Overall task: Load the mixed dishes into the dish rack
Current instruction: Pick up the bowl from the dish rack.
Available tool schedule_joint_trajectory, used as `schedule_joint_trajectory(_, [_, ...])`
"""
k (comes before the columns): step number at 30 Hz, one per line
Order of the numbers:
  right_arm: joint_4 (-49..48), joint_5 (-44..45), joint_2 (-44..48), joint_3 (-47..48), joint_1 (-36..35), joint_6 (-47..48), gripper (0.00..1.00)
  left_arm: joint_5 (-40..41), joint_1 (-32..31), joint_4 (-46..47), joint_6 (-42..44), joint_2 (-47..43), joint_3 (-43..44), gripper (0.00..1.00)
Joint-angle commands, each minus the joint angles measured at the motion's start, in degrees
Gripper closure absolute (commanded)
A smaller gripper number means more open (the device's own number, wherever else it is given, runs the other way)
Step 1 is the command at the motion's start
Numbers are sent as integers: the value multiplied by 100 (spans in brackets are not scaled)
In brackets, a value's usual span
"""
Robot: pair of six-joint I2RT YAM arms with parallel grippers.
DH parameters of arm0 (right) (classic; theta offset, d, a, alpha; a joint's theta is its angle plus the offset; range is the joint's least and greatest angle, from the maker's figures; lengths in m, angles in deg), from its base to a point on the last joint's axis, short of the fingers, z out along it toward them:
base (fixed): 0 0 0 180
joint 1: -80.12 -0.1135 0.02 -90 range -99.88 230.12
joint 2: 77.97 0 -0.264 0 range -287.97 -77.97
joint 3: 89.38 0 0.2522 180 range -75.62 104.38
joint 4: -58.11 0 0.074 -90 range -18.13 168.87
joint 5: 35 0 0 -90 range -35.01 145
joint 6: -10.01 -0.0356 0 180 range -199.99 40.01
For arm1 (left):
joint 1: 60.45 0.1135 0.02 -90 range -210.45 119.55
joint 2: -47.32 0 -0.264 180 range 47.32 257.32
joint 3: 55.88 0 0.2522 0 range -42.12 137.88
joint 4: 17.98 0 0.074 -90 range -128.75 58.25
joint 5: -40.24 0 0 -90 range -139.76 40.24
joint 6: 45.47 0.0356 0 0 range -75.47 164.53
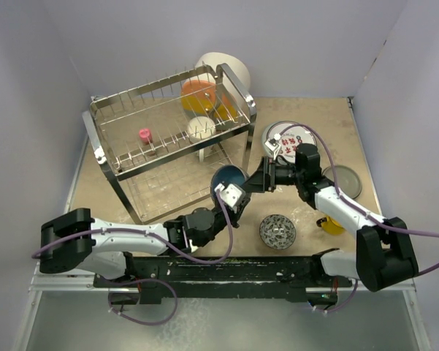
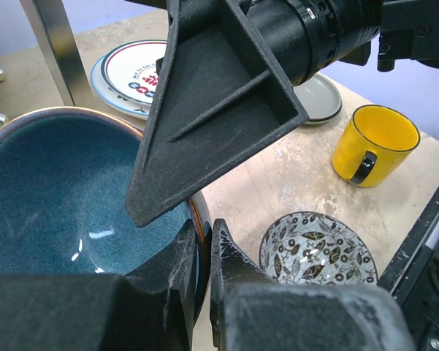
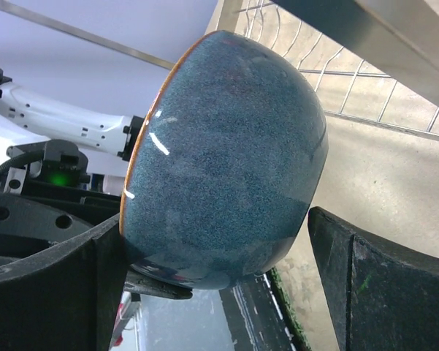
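Note:
The dark blue bowl (image 1: 227, 178) hangs tilted above the table in front of the dish rack (image 1: 168, 139). My left gripper (image 1: 229, 194) is shut on its rim; in the left wrist view the jaws (image 2: 204, 232) pinch the brown-edged rim of the bowl (image 2: 58, 197). My right gripper (image 1: 250, 182) is open, with the bowl (image 3: 226, 161) between its fingers (image 3: 380, 285). One finger lies near the rim and the other stands apart from the bowl's base. A small grey-patterned bowl (image 1: 277, 231), a yellow cup (image 2: 376, 142), a red-lettered white plate (image 1: 288, 139) and a grey plate (image 1: 345, 180) lie on the table.
The rack's top tier holds orange dishes (image 1: 199, 95), a small white cup (image 1: 201, 129) and a pink piece (image 1: 144, 135). A large white bowl (image 1: 225, 68) stands behind the rack. A rack leg (image 2: 55, 51) stands close to the held bowl. Walls enclose the table.

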Motion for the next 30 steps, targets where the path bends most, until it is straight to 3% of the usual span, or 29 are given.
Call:
schedule_joint_trajectory(1, [0,154,-27,245,-21,-74,0,87,-71,1008,515,-57,573,100])
schedule_joint_trajectory(12, [-257,-13,4,211,11,-44,0,192,-80,1193,619,398,728,100])
schedule_joint_trajectory(18, [-392,116,89,149,152,-138,12,343,-81,1311,567,430,592,100])
schedule_joint_trajectory(23, [-543,-41,15,148,163,-161,0,359,-79,1432,520,444,511,100])
schedule_joint_trajectory(30, [-710,-228,-158,168,163,-106,0,294,-80,1580,499,502,537,100])
